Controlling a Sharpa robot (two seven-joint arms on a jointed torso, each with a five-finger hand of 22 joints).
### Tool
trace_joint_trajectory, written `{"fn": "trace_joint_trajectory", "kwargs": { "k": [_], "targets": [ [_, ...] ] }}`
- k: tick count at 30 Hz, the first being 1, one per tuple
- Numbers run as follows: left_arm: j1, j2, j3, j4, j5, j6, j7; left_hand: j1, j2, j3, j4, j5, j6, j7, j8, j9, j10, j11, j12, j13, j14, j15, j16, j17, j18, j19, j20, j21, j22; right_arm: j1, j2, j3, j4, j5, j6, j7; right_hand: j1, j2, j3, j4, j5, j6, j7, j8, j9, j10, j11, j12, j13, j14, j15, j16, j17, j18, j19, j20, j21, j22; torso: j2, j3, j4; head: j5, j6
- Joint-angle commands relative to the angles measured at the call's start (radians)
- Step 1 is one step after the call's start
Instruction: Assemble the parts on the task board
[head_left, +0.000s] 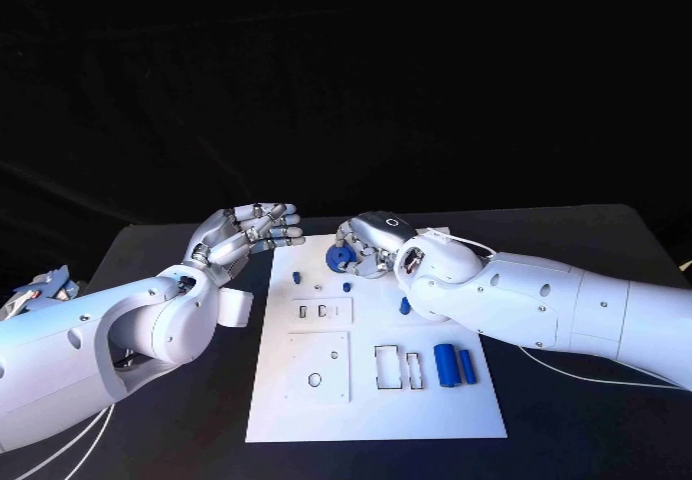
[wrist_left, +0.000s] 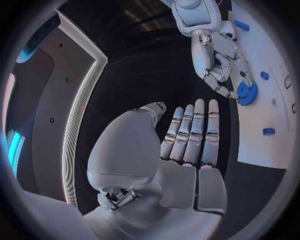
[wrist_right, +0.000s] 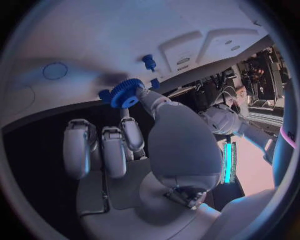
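On the white task board (head_left: 378, 420), 2 blue cylinders (head_left: 456, 364) lie near-right, long axes running near to far. At the far edge, the right hand (head_left: 378, 243) pinches a blue gear (head_left: 339, 259). The left hand (head_left: 254, 232) hovers empty, fingers straight, above the black table (head_left: 577, 440).

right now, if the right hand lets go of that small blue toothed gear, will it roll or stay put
The small blue toothed gear, pinched by the right hand over the white task board, looks rigid and light. Being round, it would probably roll if dropped on edge; landing flat, it should stay put, and its teeth should aid grip.

The black table (head_left: 173, 420) carries the white task board (head_left: 378, 415), which lies flat at its middle.
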Motion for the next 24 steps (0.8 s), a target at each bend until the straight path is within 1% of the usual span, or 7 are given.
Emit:
{"fn": "trace_joint_trajectory", "kwargs": {
  "k": [1, 11, 14, 18, 21, 23, 24],
  "targets": [
    [0.001, 0.002, 0.001, 0.003, 0.0, 0.01, 0.013, 0.003, -0.009, 0.004, 0.0, -0.006, 0.001, 0.033, -0.007, 0.0, 0.005, 0.002, -0.006, 0.0, 0.004, 0.0, -0.006, 0.001, 0.014, 0.007, -0.001, -0.004, -0.001, -0.001, 0.008, 0.0, -0.006, -0.015, 0.022, -0.01, -0.009, 0.005, 0.008, -0.001, 0.004, 0.016, -0.018, 0.005, 0.009, 0.003, 0.004, -0.001, -0.001, 0.085, -0.005, 0.005, 0.162, -0.006, 0.0, -0.001, -0.002, 0.053, -0.001, 0.0008, 0.0, 0.001, -0.001],
    [0.001, 0.002, 0.001, 0.003, 0.0, 0.011, 0.012, 0.003, -0.009, 0.004, 0.0, -0.006, 0.001, 0.033, -0.007, 0.0, 0.005, 0.002, -0.006, 0.0, 0.004, 0.0, -0.006, 0.001, 0.014, 0.007, -0.001, -0.004, -0.001, -0.002, 0.031, 0.0, -0.034, -0.019, 0.031, -0.024, -0.018, 0.002, 0.013, 0.002, 0.0, 0.007, -0.014, -0.004, 0.006, -0.002, 0.008, -0.006, -0.006, 0.084, -0.003, 0.003, 0.158, -0.005, -0.005, 0.0, -0.008, 0.046, -0.001, 0.0006, 0.0015, 0.001, -0.003],
    [0.001, 0.002, 0.001, 0.003, 0.0, 0.012, 0.011, 0.003, -0.009, 0.004, 0.0, -0.006, 0.001, 0.033, -0.007, 0.0, 0.005, 0.002, -0.006, 0.0, 0.004, 0.0, -0.006, 0.001, 0.014, 0.007, -0.001, -0.004, -0.001, -0.002, 0.039, 0.0, -0.042, -0.019, 0.028, -0.025, -0.02, 0.001, 0.015, 0.003, 0.0, 0.003, -0.012, -0.007, 0.004, -0.005, 0.009, -0.009, -0.009, 0.083, -0.002, 0.003, 0.156, -0.004, -0.006, 0.0, -0.01, 0.045, -0.001, 0.0004, -0.0003, 0.002, -0.003],
    [0.001, 0.002, 0.001, 0.003, 0.0, 0.013, 0.011, 0.003, -0.009, 0.004, 0.0, -0.006, 0.001, 0.033, -0.007, 0.0, 0.005, 0.002, -0.006, 0.0, 0.004, 0.0, -0.006, 0.001, 0.014, 0.007, -0.001, -0.004, -0.001, -0.002, 0.051, 0.0, -0.056, -0.019, 0.021, -0.027, -0.029, -0.003, 0.023, 0.006, 0.0, -0.016, -0.004, -0.023, -0.002, -0.017, 0.016, -0.02, -0.021, 0.082, 0.004, 0.002, 0.153, -0.003, -0.011, 0.005, -0.016, 0.04, -0.001, 0.0005, -0.0008, 0.002, -0.001],
    [0.001, 0.003, 0.001, 0.003, 0.0, 0.014, 0.011, 0.003, -0.009, 0.004, 0.0, -0.006, 0.001, 0.033, -0.007, 0.0, 0.005, 0.002, -0.006, 0.0, 0.004, 0.0, -0.006, 0.001, 0.014, 0.007, -0.001, -0.004, -0.001, -0.002, 0.058, 0.0, -0.066, -0.019, 0.016, -0.03, -0.032, -0.005, 0.026, 0.006, -0.002, -0.024, 0.0, -0.031, -0.005, -0.022, 0.02, -0.023, -0.025, 0.082, 0.007, 0.001, 0.152, -0.003, -0.012, 0.007, -0.017, 0.039, -0.001, 0.0008, 0.0016, 0.002, -0.002],
    [0.001, 0.002, 0.001, 0.003, 0.0, 0.014, 0.011, 0.003, -0.009, 0.004, 0.0, -0.006, 0.001, 0.033, -0.007, 0.0, 0.005, 0.002, -0.006, 0.0, 0.004, 0.0, -0.006, 0.001, 0.014, 0.007, -0.001, -0.004, -0.001, -0.002, 0.06, 0.0, -0.07, -0.02, 0.015, -0.031, -0.032, -0.005, 0.026, 0.006, -0.002, -0.024, 0.0, -0.031, -0.005, -0.022, 0.02, -0.023, -0.025, 0.082, 0.007, 0.001, 0.152, -0.003, -0.012, 0.007, -0.017, 0.039, -0.002, 0.0006, 0.0015, 0.002, -0.002],
    [0.001, 0.002, 0.001, 0.003, 0.0, 0.014, 0.011, 0.003, -0.009, 0.004, 0.0, -0.006, 0.001, 0.033, -0.007, 0.0, 0.005, 0.002, -0.006, 0.0, 0.004, 0.0, -0.006, 0.001, 0.014, 0.007, -0.001, -0.004, -0.001, -0.002, 0.06, 0.0, -0.071, -0.02, 0.015, -0.031, -0.033, -0.006, 0.027, 0.007, -0.002, -0.025, 0.001, -0.033, -0.005, -0.024, 0.021, -0.025, -0.027, 0.082, 0.007, 0.001, 0.152, -0.002, -0.013, 0.008, -0.019, 0.037, -0.002, 0.0003, 0.0004, 0.002, -0.002]
  ]
}}
